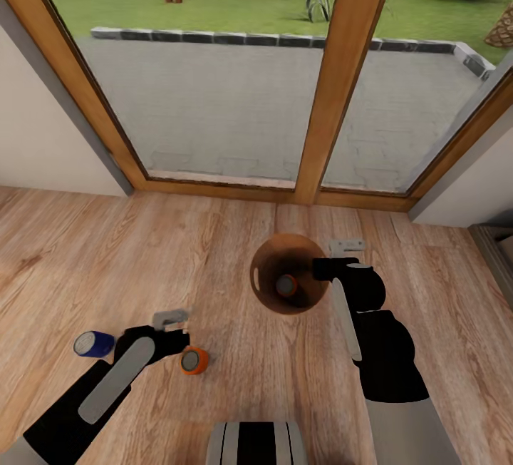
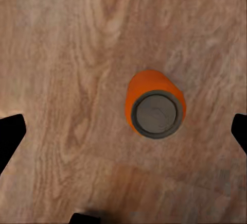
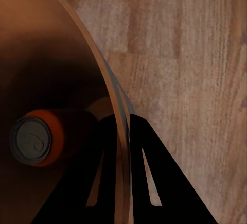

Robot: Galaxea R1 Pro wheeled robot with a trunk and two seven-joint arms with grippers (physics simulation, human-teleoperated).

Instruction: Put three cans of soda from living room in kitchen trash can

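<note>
Hovering over the warm wood-plank floor (image 1: 235,237), the left gripper (image 1: 171,319) hangs with its black fingers spread wide apart, nothing between them. Look at the left wrist view: the short orange soda can with the silvery top (image 2: 153,109) stands upright on the boards, off-centre in the gap and closer to one fingertip than the other, its long axis pointing straight up at the camera. In the head view that orange can (image 1: 193,360) sits just beside the left forearm, nearer the robot than the gripper itself, so a small pull back looks needed before closing. The dark blue soda can (image 1: 93,344) stands upright on the floor at the arm's other flank.

Over to the right: the right gripper (image 1: 346,244) has its fingers clamped across the rim of the round tapered bin with the tan wood-coloured inside (image 1: 265,290), one inside the wall, one outside. Another orange can (image 3: 37,137) already rests at the bin's bottom. The left arm is clearly nearer both loose cans.
</note>
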